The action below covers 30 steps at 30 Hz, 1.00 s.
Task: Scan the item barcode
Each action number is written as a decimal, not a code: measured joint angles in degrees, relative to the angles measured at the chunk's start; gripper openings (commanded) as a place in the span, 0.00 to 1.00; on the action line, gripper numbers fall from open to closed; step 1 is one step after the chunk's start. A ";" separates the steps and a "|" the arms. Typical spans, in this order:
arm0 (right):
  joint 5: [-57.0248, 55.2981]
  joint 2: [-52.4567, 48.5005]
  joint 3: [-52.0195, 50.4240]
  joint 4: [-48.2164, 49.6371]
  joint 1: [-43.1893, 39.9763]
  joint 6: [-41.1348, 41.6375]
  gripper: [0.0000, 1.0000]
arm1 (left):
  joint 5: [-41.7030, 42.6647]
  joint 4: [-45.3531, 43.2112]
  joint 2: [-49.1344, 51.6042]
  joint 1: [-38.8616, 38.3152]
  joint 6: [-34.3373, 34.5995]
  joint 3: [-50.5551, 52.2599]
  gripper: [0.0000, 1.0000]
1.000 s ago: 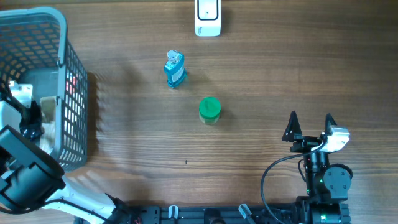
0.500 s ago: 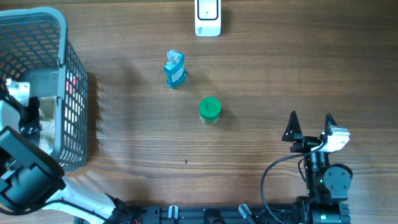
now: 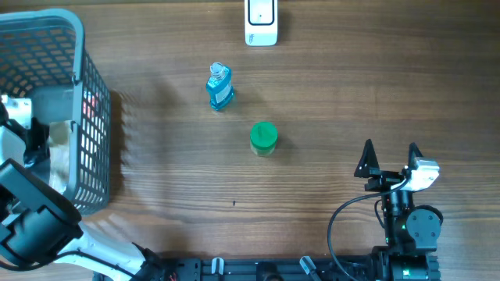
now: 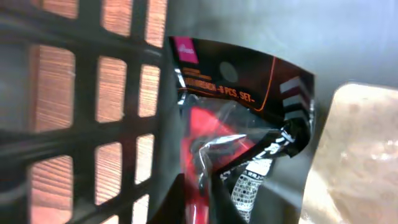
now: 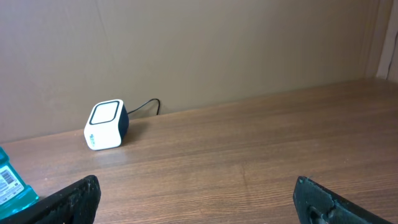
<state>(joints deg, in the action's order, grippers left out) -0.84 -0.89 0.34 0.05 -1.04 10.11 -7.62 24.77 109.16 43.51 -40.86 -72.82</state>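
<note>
Inside the grey basket (image 3: 47, 16) at the table's left end, the left claw (image 3: 35, 140) is pressed together, pinching a black-and-red packet (image 4: 236, 112), while the right claw (image 3: 389, 160) rests spread wide, well apart.

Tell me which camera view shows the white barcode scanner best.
Right wrist: the scanner stands whole on the table, top face and cable visible. Overhead sees it from above only, cropped by the top edge. Left wrist looks into the basket and shows none of it.
</note>
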 measured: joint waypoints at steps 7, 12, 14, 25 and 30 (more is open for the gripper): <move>-0.02 0.00 0.00 0.00 0.00 0.02 1.00 | -0.02 -0.20 0.00 0.00 2.73 0.00 0.04; 0.00 0.00 0.00 0.00 0.00 0.02 1.00 | 0.00 -0.07 -0.33 -0.33 7.19 0.00 0.04; 0.00 0.00 0.00 0.00 0.00 0.00 1.00 | 0.28 0.26 -0.83 -0.72 9.03 0.00 0.04; 0.00 0.00 0.00 0.00 0.00 0.02 1.00 | 9.46 4.00 -18.14 -2.91 18.93 -1.92 0.04; -0.02 0.00 0.00 0.00 0.00 0.02 1.00 | 16.28 4.68 -30.73 -2.91 25.16 -3.04 0.04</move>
<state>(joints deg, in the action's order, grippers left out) -0.86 -0.89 0.34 0.05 -1.04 10.13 8.67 29.45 78.43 40.60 -15.70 -75.85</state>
